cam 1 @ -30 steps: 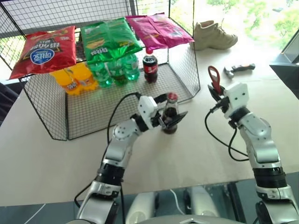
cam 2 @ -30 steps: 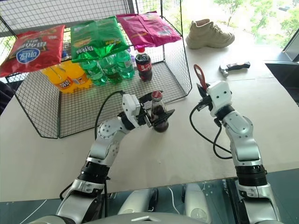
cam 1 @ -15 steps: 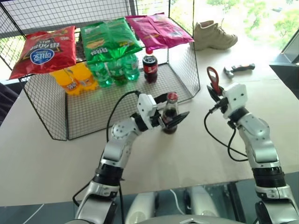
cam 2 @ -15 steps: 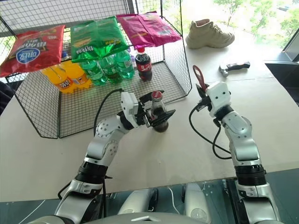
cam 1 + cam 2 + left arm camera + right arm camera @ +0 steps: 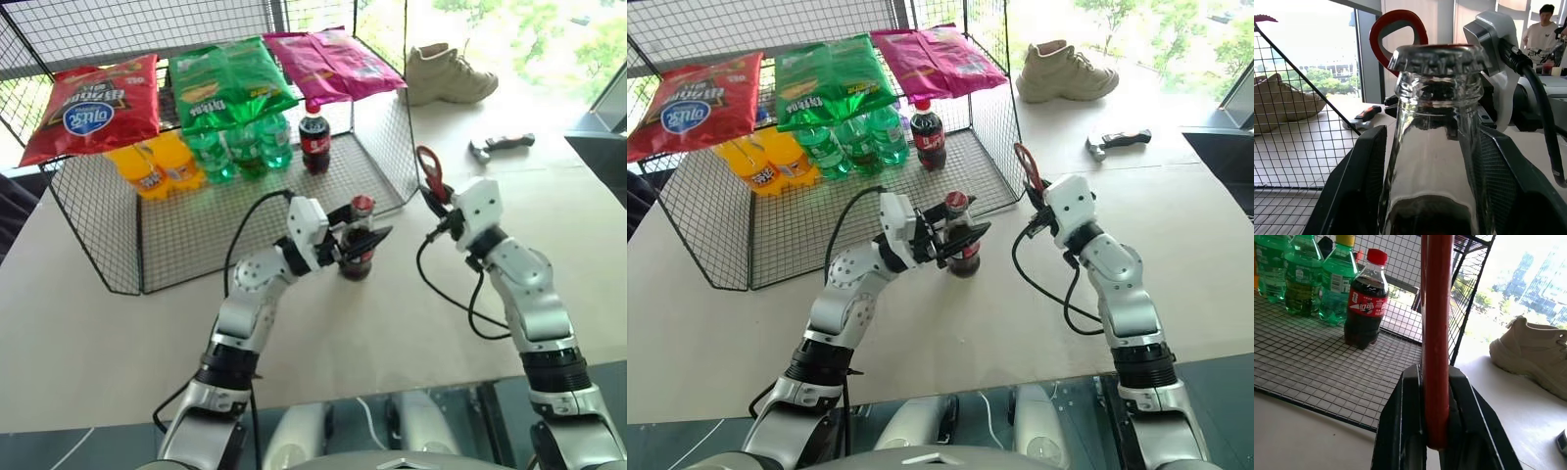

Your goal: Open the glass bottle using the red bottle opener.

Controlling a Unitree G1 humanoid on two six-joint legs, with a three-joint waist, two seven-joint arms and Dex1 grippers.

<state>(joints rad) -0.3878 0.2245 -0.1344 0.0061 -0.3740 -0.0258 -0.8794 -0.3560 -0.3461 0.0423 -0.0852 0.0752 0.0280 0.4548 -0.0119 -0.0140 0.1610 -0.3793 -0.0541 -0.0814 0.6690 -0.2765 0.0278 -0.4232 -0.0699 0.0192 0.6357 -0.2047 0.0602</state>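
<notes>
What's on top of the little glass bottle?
A crimped metal cap still sits on the glass bottle. The red bottle opener is off to the side, not on it. Dark cola fills the bottle; the cap hides the bottle's mouth.

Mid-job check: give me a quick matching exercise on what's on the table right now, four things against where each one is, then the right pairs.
Things:
1. glass bottle
2. red bottle opener
3. plastic cola bottle
4. beige shoe

Places:
A. on the wire rack's floor, beside the green bottles
B. clamped upright in the right gripper
C. standing on the table between the left gripper's fingers
D. on the table's far side, beyond the rack

Pairs: 1-C, 2-B, 3-A, 4-D
</notes>
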